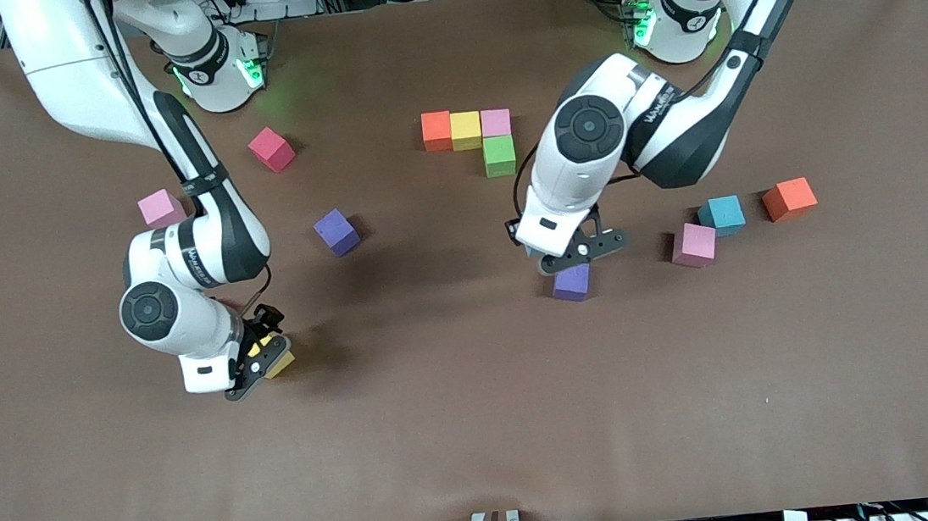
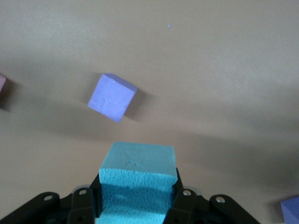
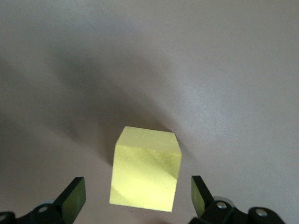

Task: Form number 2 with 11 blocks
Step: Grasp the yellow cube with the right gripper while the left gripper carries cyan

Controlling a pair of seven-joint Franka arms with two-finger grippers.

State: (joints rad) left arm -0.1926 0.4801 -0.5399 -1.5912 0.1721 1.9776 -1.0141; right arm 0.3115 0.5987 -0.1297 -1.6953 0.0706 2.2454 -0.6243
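Nearest the front camera, toward the right arm's end of the table, a yellow matte foam cube (image 1: 280, 361) sits on the brown table cover (image 1: 480, 429), and the right gripper (image 1: 262, 358) hangs above it with its black fingers (image 3: 74, 198) spread wide on either side, apart from the cube's faces in the right wrist view; toward the middle, a purple foam cube (image 1: 572, 282) lies on the cover, and the left gripper (image 1: 578, 251) hangs over it, clamped on a light blue foam cube (image 2: 136, 179) that shows clearly only in the left wrist view, pinched between the black fingers (image 2: 183, 203); whether that cube is clear of the table is hard to judge from here; farther back, toward the left arm's end, a pink foam cube (image 1: 693, 244) lies just beside a second light blue cube (image 1: 722, 215), with an orange-red cube (image 1: 789, 198) near them; a tilted second purple cube (image 1: 337, 232) lies between the two arms; farther still, a second pink cube (image 1: 161, 208) sits beside the right arm, and a red cube (image 1: 272, 149) lies nearer the bases; farthest from the camera, the started number 2 (image 1: 472, 136) is a row of orange (image 1: 436, 130), yellow (image 1: 466, 130) and pink (image 1: 496, 122) cubes touching side by side, with a green cube (image 1: 499, 156) touching the pink one on its nearer face.
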